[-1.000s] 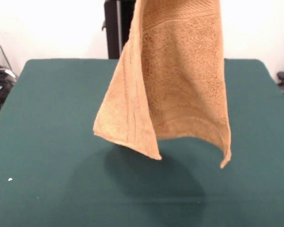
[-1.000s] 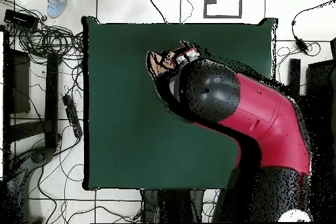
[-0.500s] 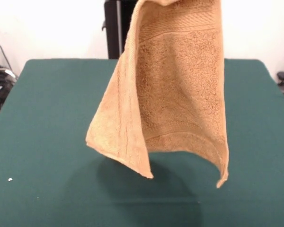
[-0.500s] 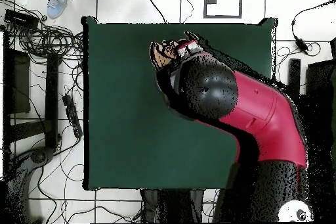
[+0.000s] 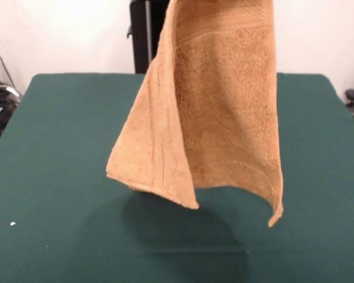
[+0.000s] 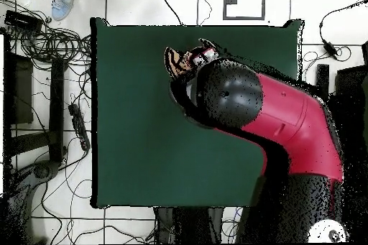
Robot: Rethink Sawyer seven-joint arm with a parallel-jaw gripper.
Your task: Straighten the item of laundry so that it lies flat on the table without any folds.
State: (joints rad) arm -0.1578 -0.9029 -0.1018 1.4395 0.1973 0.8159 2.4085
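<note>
The item of laundry (image 5: pixel 224 106), an orange-tan terry towel, hangs in the air from above the front view's top edge, clear of the table (image 5: pixel 59 147). It drapes in a long vertical fold, with its two lower corners dangling just over its shadow on the dark green cloth. From overhead only a small tan patch of the towel (image 6: pixel 172 61) shows beside the arm's black head. My gripper (image 6: pixel 203 54) peeks out there, mostly hidden under the arm, shut on the towel's top.
The red and black arm (image 6: pixel 280 120) reaches over the table's middle in the overhead view. Cables and equipment (image 6: pixel 43 77) lie on the floor beside the table. A small white speck (image 5: pixel 12 223) sits on the cloth.
The hanging towel has swung and twisted a little, and its lower corners sit slightly lower than a second ago. The arm's head has shifted only slightly over the table.
</note>
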